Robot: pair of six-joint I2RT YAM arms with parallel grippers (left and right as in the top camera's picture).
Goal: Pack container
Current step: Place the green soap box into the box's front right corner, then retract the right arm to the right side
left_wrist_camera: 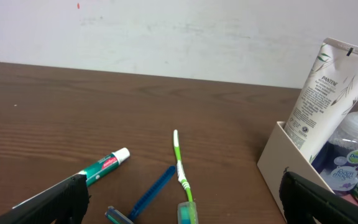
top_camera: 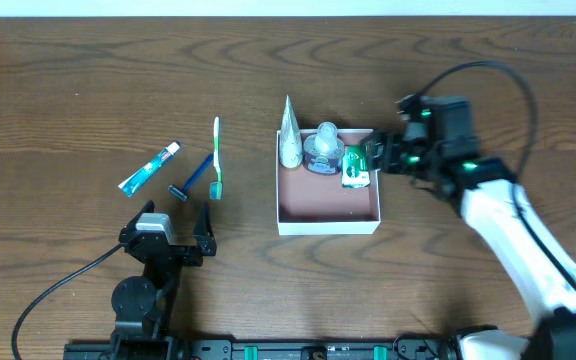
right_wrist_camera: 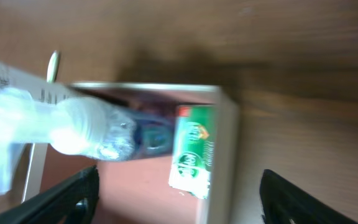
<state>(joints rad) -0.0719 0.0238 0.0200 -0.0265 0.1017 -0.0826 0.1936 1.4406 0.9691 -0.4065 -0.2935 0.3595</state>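
The container (top_camera: 328, 225) is a square white-walled box with a pinkish-brown floor, mid-table. Inside at its far edge stand a white tube (top_camera: 289, 138), a clear bottle (top_camera: 324, 148) and a green-white packet (top_camera: 356, 165). My right gripper (top_camera: 380, 157) is open and empty at the box's far right corner, just beside the packet (right_wrist_camera: 193, 152). My left gripper (top_camera: 173, 222) is open and empty near the front left. Ahead of it lie a toothpaste tube (left_wrist_camera: 104, 166), a blue razor (left_wrist_camera: 143, 199) and a green toothbrush (left_wrist_camera: 180, 168). The container wall (left_wrist_camera: 279, 163) shows at right.
The toiletries on the table, the toothpaste tube (top_camera: 149, 168), razor (top_camera: 193, 178) and toothbrush (top_camera: 216, 155), lie left of the container. A black cable (top_camera: 58, 285) runs from the left gripper. A pale wall stands beyond the table's far edge.
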